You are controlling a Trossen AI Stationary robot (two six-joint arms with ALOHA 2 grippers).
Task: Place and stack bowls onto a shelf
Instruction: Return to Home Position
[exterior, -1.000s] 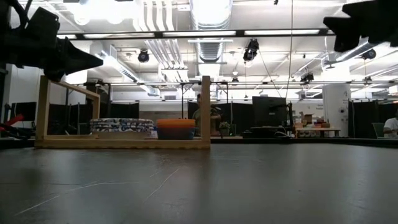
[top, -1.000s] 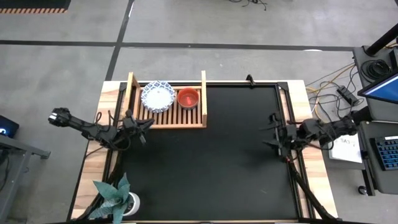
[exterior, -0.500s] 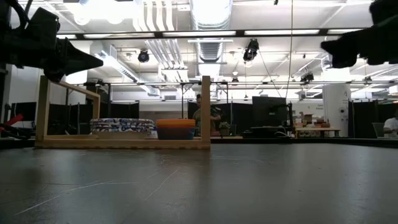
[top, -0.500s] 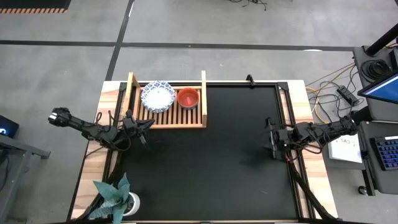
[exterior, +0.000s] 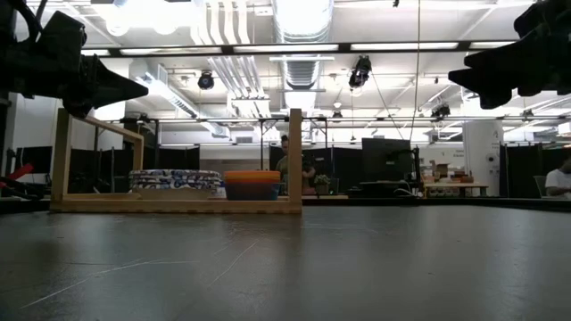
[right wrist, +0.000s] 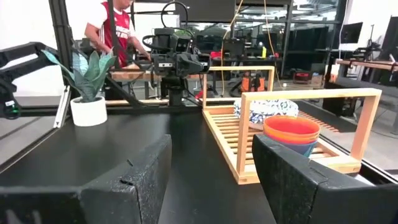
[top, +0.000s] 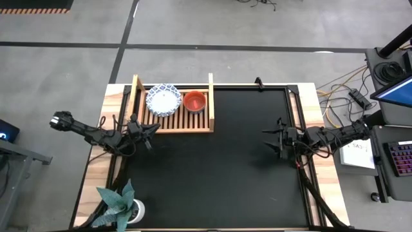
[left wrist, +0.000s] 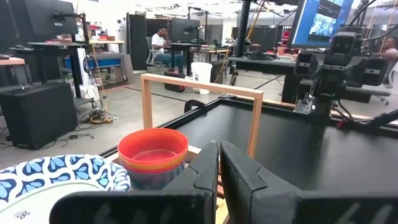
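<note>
High view: the slatted wooden shelf (top: 187, 121) stands at the black mat (top: 212, 174)'s corner on the left arm's side. It holds stacked white blue-patterned bowls (top: 163, 99) beside a stack topped by a red bowl (top: 194, 100). The left gripper (top: 153, 127) hangs just beside the shelf's near rail. The right gripper (top: 270, 140), well apart, has edged inward since half a second ago.

Low view: both stacks sit low between the posts.

Left wrist view: its fingers (left wrist: 202, 174) are pressed together, empty.

Right wrist view: its blocky fingers (right wrist: 305, 180) are spread wide, empty.
</note>
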